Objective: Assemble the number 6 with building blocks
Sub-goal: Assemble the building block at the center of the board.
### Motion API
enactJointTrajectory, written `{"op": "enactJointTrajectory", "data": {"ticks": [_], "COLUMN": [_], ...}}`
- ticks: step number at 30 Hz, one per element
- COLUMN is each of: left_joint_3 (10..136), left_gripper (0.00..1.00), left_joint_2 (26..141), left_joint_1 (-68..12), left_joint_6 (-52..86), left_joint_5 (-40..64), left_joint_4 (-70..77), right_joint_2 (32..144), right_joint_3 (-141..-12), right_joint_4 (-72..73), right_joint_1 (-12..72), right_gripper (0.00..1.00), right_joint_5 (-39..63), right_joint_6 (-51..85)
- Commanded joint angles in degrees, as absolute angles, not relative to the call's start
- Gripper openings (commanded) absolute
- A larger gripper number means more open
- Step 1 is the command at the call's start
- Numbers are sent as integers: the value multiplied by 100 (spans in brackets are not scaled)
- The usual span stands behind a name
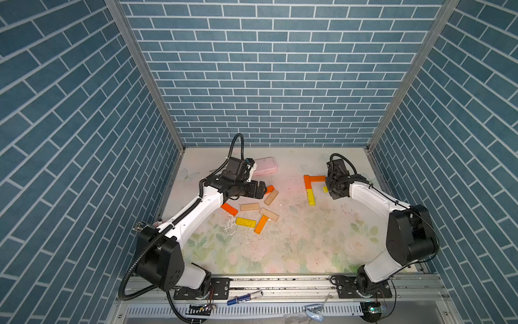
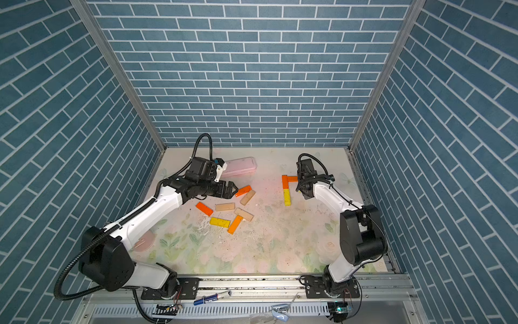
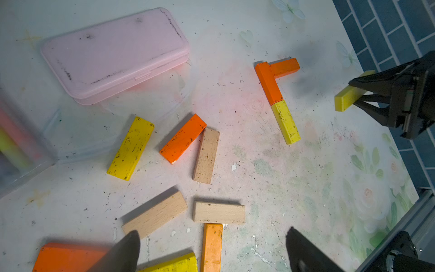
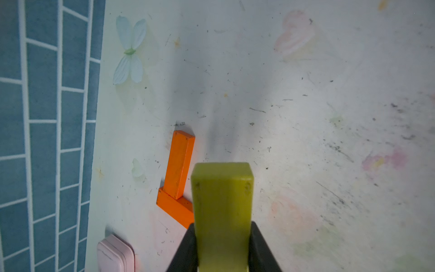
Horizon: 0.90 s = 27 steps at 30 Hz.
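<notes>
So the right gripper [image 3: 353, 93] has its two black fingers [image 4: 259, 252] clamped on the sides of a flat yellow wooden bar [image 4: 222, 200]. Most of the bar pokes out past the tips, and it looks lifted off the white floral tabletop [image 1: 308, 238].

It's just beside the start of the number 6 [image 1: 307, 183]: two orange bars meeting in a corner, with a yellow bar butted end to end onto one of them (three pieces down, reads more like an L right now). The held bar is near the free end of the short orange bar [image 3: 284, 67], not touching it.

The left gripper [image 2: 234, 188] is spread wide with nothing in it. It's above the loose building blocks [image 3: 206, 155], orange, yellow and tan, scattered near a pink rectangular plastic case [image 3: 115, 54].
</notes>
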State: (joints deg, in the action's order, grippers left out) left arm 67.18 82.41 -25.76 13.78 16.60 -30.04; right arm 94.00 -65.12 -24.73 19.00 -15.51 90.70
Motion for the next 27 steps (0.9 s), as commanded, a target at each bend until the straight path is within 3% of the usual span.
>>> {"op": "enactJointTrajectory", "data": {"ticks": [1, 27], "left_joint_3": [6679, 6706], "left_gripper": [97, 97], "left_joint_2": [8411, 8537], "left_joint_1": [-2670, -2862], "left_joint_6": [1446, 1400], "left_joint_5": [1718, 1717], "left_joint_4": [-2961, -2984], "right_joint_2": [9728, 11037], "right_joint_3": [-6639, -7610], "right_joint_4": [-2519, -3151], "right_joint_1": [1781, 1740], "right_gripper": [14, 16], "right_joint_5": [-1649, -970], "right_joint_6": [10243, 10612]}}
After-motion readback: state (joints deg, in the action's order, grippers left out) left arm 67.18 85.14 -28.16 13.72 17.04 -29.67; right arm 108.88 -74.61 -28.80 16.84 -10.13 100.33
